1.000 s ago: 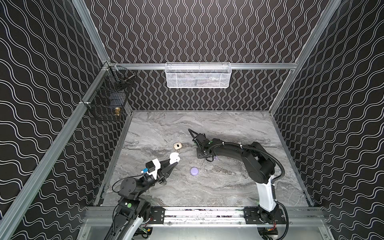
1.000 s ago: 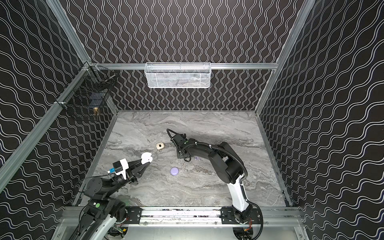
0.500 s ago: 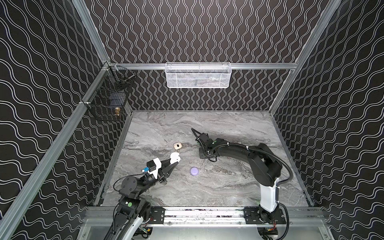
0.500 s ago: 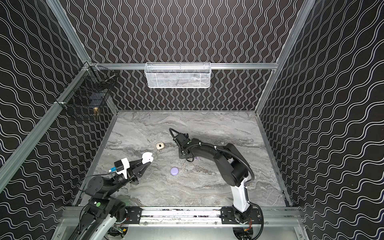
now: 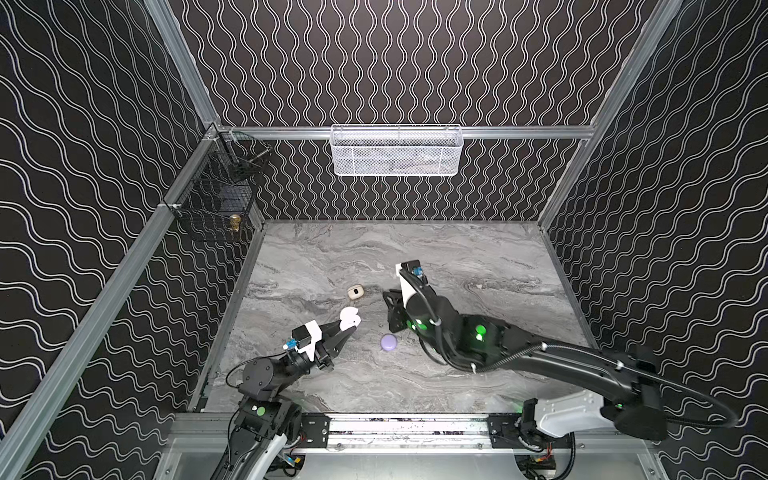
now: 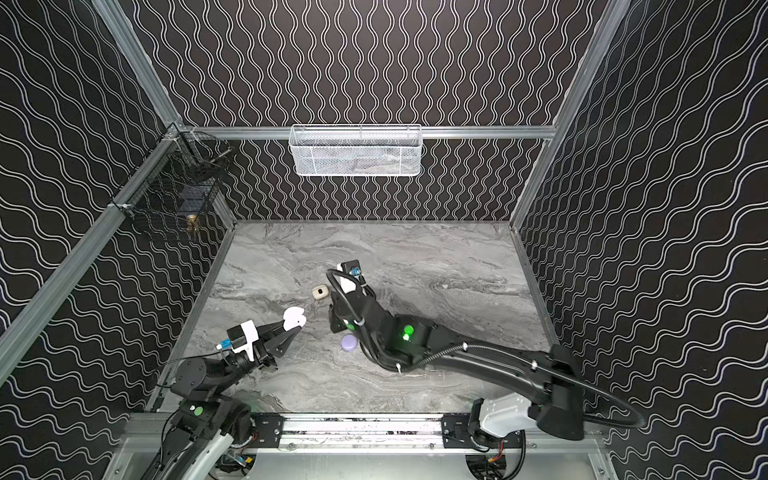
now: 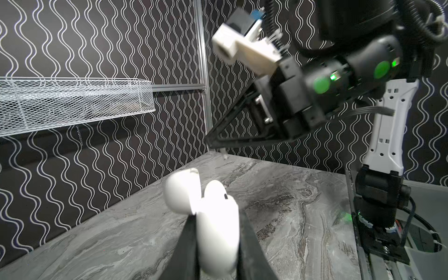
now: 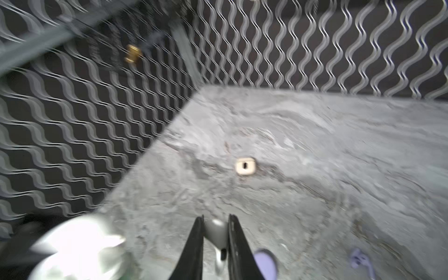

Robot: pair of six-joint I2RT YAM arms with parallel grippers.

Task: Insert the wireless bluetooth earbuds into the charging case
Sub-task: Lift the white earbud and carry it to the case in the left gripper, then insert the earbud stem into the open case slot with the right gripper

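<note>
Left side: the left pincer is clamped shut on the body of the white charging case. It holds the case off the surface with the lid swung open.
Case mouth: a rounded white shape with a dark spot rises from it, probably one bud already seated. I cannot tell whether the other well is free.
Right side: the right pincer is nearly closed on a pale earbud, with the head pinched and the stem hanging below the fingers.
Gap: in the left wrist view the earbud hangs above and beyond the open case, clear of it.
Slip risk: the grip is on a small rounded head, so any nudge against the case rim could swivel the stem or squeeze the earbud out.
Alignment risk: the stem must meet a narrow well, and a tilted stem would likely catch the rim and jam.
Lid risk: the open lid stands beside the mouth, so a low approach by the right pincer could knock it shut.
Hold risk: a sideways push may twist the white charging case between the left fingers.
Drop zone: a dropped earbud would land near the lavender case, the beige case and a loose lavender earbud.
</note>
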